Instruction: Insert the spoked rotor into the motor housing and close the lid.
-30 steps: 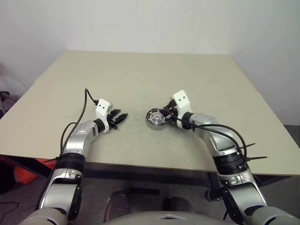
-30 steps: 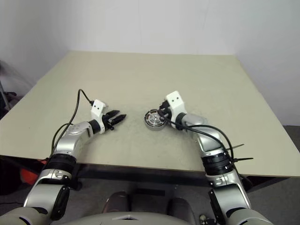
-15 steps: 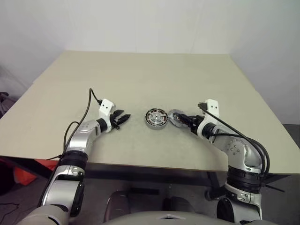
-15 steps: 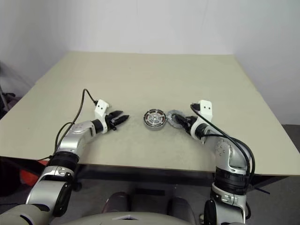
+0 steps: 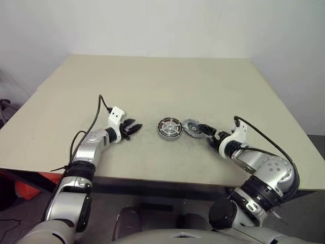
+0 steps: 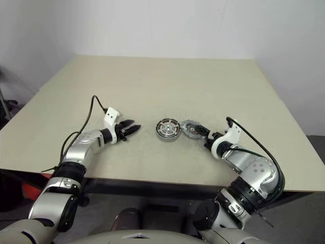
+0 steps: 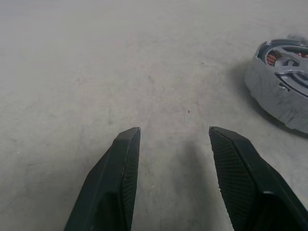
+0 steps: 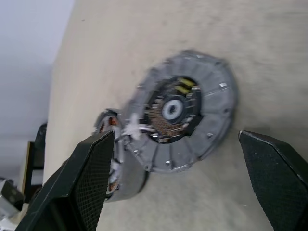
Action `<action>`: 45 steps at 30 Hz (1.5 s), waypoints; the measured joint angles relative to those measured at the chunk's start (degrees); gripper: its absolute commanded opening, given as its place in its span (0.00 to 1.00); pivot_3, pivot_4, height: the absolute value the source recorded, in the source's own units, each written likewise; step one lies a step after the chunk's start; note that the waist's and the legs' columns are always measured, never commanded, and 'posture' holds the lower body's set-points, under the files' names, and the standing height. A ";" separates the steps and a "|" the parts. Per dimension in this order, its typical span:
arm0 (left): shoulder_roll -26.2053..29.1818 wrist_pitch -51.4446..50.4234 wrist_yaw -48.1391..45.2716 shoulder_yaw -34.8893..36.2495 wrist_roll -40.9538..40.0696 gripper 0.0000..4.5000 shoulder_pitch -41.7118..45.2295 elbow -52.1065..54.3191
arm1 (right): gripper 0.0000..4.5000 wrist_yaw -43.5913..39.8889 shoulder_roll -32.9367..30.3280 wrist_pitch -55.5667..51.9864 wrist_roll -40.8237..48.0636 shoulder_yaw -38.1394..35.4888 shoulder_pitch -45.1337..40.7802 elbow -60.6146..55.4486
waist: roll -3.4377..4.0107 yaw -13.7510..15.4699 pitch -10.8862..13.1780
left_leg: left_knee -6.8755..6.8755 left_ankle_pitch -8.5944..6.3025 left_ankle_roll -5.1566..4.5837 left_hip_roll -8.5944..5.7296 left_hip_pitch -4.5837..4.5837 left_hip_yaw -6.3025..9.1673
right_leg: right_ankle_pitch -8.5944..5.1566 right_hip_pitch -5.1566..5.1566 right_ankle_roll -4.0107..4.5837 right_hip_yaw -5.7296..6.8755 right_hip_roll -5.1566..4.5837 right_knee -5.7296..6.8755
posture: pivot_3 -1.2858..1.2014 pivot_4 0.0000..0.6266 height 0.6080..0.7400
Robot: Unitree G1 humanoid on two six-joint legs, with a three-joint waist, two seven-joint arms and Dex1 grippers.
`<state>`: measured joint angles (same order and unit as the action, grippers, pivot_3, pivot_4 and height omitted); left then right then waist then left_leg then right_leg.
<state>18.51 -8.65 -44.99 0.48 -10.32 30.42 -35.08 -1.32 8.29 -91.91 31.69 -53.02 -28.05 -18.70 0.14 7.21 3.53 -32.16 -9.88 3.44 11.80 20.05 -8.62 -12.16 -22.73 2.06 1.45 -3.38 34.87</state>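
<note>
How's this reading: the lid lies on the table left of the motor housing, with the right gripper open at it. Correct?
One thing is off. The lid lies on the table to the right of the motor housing, not left, as the left eye view shows. The right gripper is open at it.

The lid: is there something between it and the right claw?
No. The lid lies on the table directly before the open right claw, leaning against the motor housing on its far side. Nothing visible stands between.
</note>
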 measured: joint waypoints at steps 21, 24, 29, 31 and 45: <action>0.87 -0.09 -0.49 -0.20 0.37 0.54 0.28 0.01 | 0.94 3.56 -0.19 5.57 3.05 -2.47 -3.07 9.42 | 0.00 -0.33 -0.02 | 0.17 0.33 0.56 0.02 -0.44 0.01 | -0.03 0.12 -0.06 -0.01 0.00 -0.01 | 0.52 0.00 1.00; 1.03 -0.21 -0.42 -0.20 0.35 0.54 0.20 0.09 | 0.94 4.27 -0.31 7.01 4.16 -2.32 -3.53 11.42 | 0.00 -0.35 -0.02 | 0.33 0.33 0.57 0.01 -0.58 0.01 | -0.03 0.09 -0.07 0.00 0.00 -0.07 | 0.52 0.00 1.00; 1.02 -0.55 -0.25 -0.20 0.35 0.54 -0.58 0.69 | 0.94 5.25 -0.57 8.99 5.41 -0.78 -4.88 15.12 | 0.00 -0.54 -0.02 | 0.57 0.37 0.63 0.00 -0.66 0.00 | -0.03 -0.13 -0.07 0.01 0.02 -0.07 | 0.52 0.00 1.00; 1.02 -0.59 -0.06 -0.20 0.34 0.54 -0.95 1.16 | 0.94 5.26 -0.61 8.95 6.60 0.29 -5.01 16.21 | 0.00 -0.51 -0.02 | 0.71 0.39 0.67 0.00 -0.61 0.00 | -0.03 -0.22 -0.06 0.01 0.02 -0.05 | 0.52 0.00 1.00; 0.99 -0.80 0.51 -0.21 0.34 0.54 -1.03 1.92 | 0.94 2.48 -1.21 19.93 9.37 11.66 -5.01 23.12 | 0.02 -0.10 -0.03 | 0.88 0.22 0.39 -0.03 -0.01 0.02 | 0.22 -0.61 0.56 0.12 0.04 -0.07 | 0.52 0.00 1.00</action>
<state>19.50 -9.45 -44.48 0.27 -9.98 29.39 -33.16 1.16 7.08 -71.98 41.06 -41.36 -33.06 4.43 0.16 7.11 3.51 -31.28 -9.66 3.83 11.77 20.05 -8.60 -11.94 -23.34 2.62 1.57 -3.34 34.79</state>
